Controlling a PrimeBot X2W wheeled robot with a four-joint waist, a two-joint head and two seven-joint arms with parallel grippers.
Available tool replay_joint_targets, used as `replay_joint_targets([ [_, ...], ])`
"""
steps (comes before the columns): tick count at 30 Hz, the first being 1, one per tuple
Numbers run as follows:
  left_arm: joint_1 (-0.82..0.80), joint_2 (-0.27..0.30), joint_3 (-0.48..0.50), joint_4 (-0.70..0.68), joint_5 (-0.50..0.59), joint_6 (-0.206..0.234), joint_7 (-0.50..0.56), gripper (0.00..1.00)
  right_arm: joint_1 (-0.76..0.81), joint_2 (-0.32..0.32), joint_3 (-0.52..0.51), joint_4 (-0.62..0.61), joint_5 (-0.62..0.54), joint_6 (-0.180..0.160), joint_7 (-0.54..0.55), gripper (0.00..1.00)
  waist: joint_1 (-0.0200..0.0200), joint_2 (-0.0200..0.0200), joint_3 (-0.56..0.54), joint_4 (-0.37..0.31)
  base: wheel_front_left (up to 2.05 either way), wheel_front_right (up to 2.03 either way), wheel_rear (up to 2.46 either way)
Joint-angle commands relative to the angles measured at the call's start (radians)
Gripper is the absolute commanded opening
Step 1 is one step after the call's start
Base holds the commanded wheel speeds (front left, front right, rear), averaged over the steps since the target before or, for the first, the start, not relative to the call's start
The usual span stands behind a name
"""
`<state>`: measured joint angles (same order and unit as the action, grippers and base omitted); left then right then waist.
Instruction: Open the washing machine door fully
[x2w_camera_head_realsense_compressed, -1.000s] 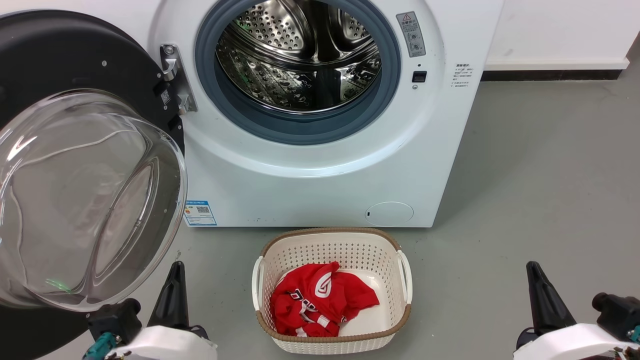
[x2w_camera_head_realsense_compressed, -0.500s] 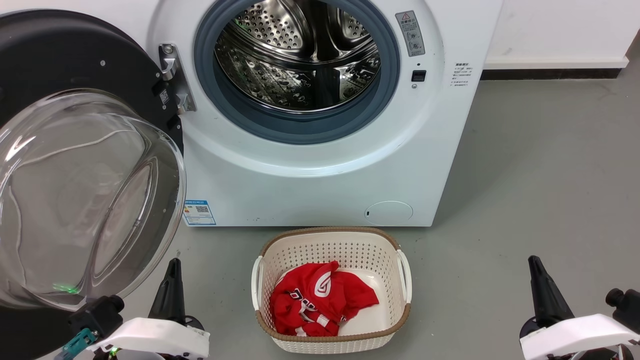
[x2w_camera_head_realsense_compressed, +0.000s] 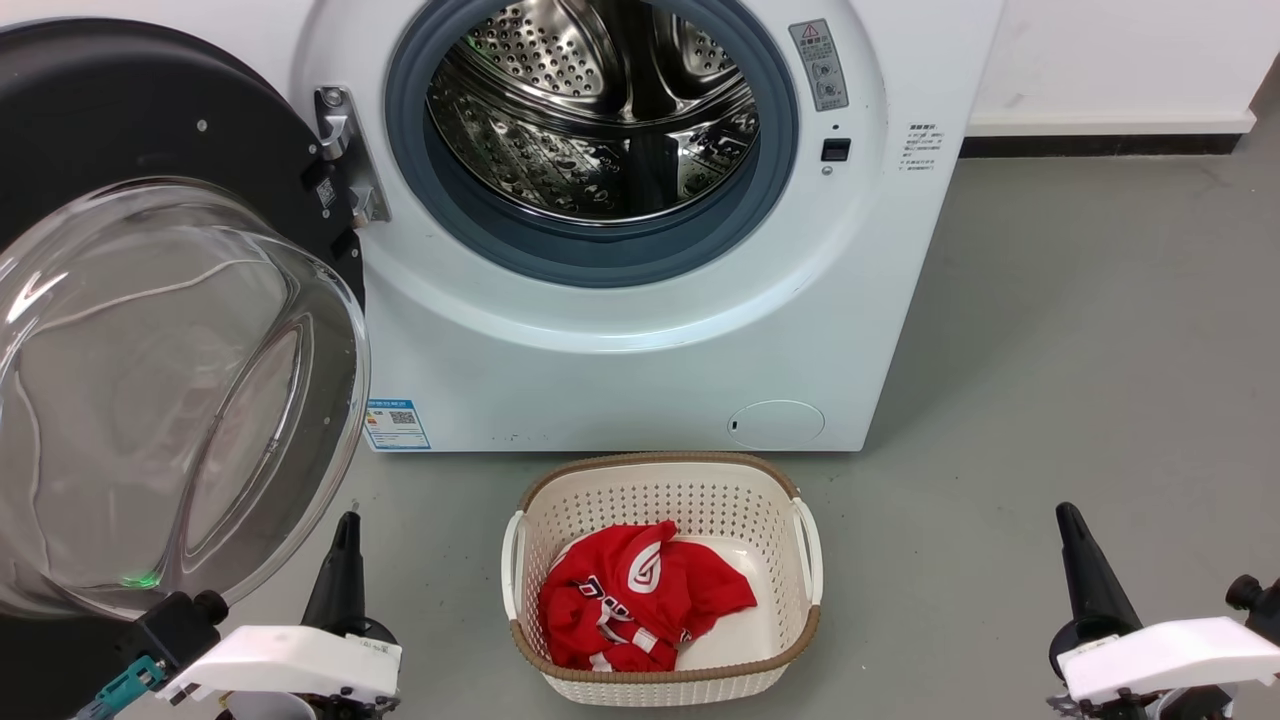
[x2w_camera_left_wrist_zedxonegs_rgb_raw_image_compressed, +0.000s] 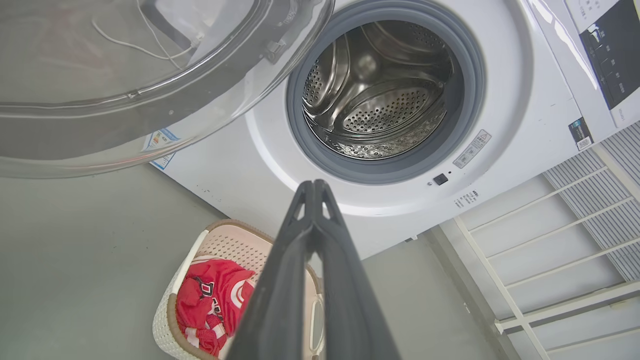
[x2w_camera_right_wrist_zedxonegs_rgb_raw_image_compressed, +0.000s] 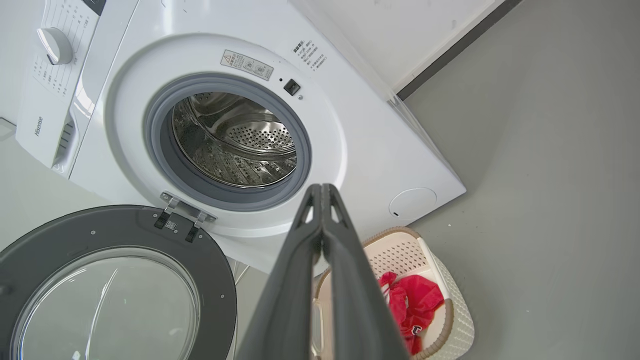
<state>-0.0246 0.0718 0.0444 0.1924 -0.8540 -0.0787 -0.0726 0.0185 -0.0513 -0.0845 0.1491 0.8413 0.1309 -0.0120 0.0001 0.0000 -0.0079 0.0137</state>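
Both empty, tips together: left claw, right claw; dial in right wrist view.

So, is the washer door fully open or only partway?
Open wide: the washing machine door hangs swung left on its hinge, inside facing out, drum uncovered. At its hinge stop? Cannot tell.

"Hisense" stands on the drawer front of the washing machine. A grey sticker by the opening bears a warning triangle; its print, like that on the blue label, is too small to read.
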Motion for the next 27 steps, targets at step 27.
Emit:
replay_joint_targets([
  [27,-0.055,-0.009,0.034,0.018,-0.328,-0.026,0.081,0.00,-0.074,-0.004,-0.013,0.036,0.337,0.000,0.054,0.00,-0.0001,0.0000,0.004,-0.005,0.00,0.00,0.00],
])
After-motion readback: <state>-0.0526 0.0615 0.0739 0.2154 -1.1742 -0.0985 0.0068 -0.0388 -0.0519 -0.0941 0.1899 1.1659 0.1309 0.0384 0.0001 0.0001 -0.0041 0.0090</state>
